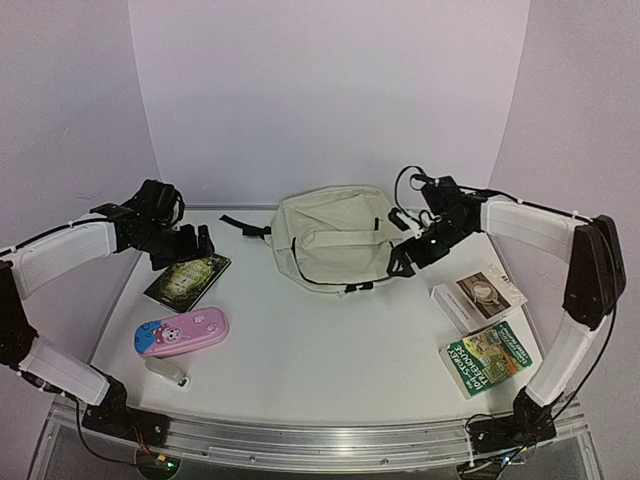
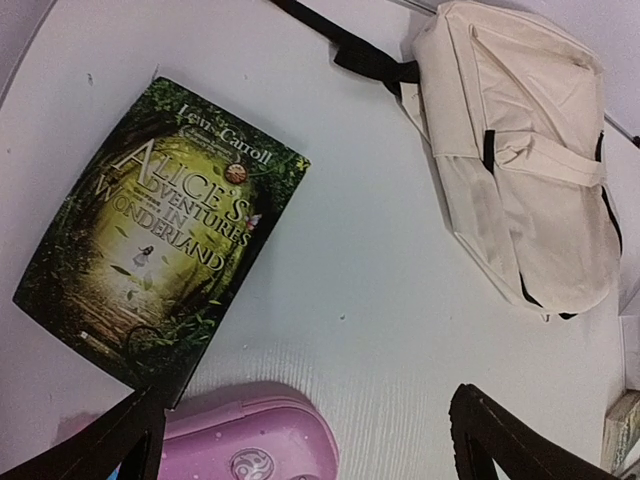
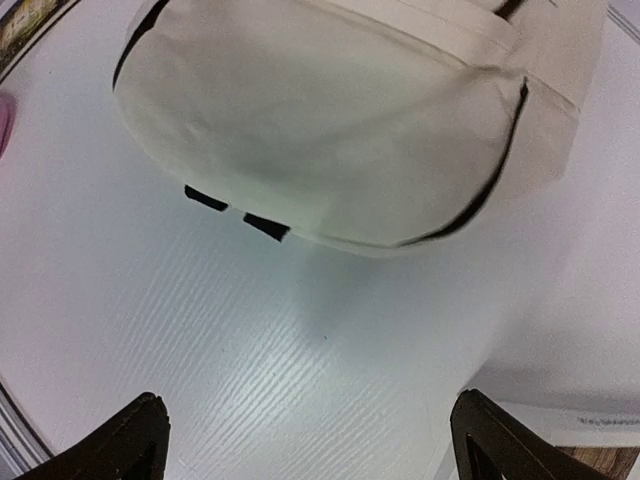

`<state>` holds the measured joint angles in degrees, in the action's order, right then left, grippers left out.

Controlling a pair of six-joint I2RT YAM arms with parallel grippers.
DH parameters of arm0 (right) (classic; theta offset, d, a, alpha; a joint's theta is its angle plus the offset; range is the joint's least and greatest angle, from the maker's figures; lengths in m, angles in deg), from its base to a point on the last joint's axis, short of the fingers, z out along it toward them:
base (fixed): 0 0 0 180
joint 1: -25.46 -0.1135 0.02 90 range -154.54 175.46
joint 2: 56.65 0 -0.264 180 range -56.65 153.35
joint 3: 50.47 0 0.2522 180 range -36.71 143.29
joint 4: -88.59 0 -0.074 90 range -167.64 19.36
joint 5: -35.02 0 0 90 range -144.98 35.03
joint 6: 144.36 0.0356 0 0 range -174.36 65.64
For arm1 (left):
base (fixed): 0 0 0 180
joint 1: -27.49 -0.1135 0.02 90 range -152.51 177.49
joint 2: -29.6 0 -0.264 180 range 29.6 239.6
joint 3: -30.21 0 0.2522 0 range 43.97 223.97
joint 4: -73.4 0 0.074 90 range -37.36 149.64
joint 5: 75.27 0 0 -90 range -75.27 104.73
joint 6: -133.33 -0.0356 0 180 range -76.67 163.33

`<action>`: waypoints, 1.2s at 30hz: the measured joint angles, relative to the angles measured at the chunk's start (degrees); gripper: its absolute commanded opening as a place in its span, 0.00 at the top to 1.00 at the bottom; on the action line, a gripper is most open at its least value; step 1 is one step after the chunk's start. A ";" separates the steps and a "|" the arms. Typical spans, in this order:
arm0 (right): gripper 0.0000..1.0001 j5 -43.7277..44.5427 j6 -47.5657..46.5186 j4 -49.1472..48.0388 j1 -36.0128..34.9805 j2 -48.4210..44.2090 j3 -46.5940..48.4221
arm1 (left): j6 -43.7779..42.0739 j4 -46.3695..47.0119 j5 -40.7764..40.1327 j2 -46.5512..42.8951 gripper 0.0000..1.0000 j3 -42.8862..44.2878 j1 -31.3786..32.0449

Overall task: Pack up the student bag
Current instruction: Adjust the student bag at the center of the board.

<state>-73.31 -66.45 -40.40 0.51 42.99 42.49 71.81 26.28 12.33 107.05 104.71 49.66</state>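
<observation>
Centrally, cream student bag (image 1: 330,238) lying flat, black straps and zipper, left gripper (image 2: 305,425) and right gripper (image 3: 307,425) spread apart, empty.

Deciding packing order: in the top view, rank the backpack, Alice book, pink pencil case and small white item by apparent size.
1. backpack
2. Alice book and pink pencil case: about alike, so unranked
3. small white item
</observation>
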 measured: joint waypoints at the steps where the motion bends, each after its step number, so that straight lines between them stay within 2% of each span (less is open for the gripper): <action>1: 0.02 1.20 -0.77 -0.11 -1.51 1.43 1.75 | 0.02 0.04 0.73 0.43 0.00 0.24 0.00; 11: 0.02 12.10 -8.16 -0.03 -13.58 19.67 18.94 | 2.87 0.34 5.63 2.11 0.00 0.41 0.00; 14: 0.09 15.02 -10.58 0.29 -15.86 23.69 21.07 | 3.59 0.40 5.90 1.96 0.00 0.41 0.00; 17: 0.22 18.03 -12.49 0.43 -16.97 27.61 23.48 | 4.41 0.35 6.06 1.95 0.00 0.41 0.00; 23: 0.75 22.16 -15.13 -0.43 -17.16 31.65 24.63 | 5.14 0.40 6.86 1.77 0.00 0.27 0.00; 27: 0.92 23.23 -16.18 -1.20 -17.93 31.20 23.94 | 5.56 0.43 7.00 1.60 0.00 0.25 0.00; 32: 0.94 23.23 -15.47 -2.95 -21.16 27.75 18.29 | 5.76 0.47 7.58 1.86 0.00 0.25 0.00; 36: 0.88 20.55 -12.93 -2.17 -24.48 23.80 12.80 | 5.98 1.18 8.70 3.74 0.02 0.28 0.00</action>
<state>-52.75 -79.37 -42.56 -23.97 66.80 55.29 77.78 27.45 21.02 110.79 104.98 49.66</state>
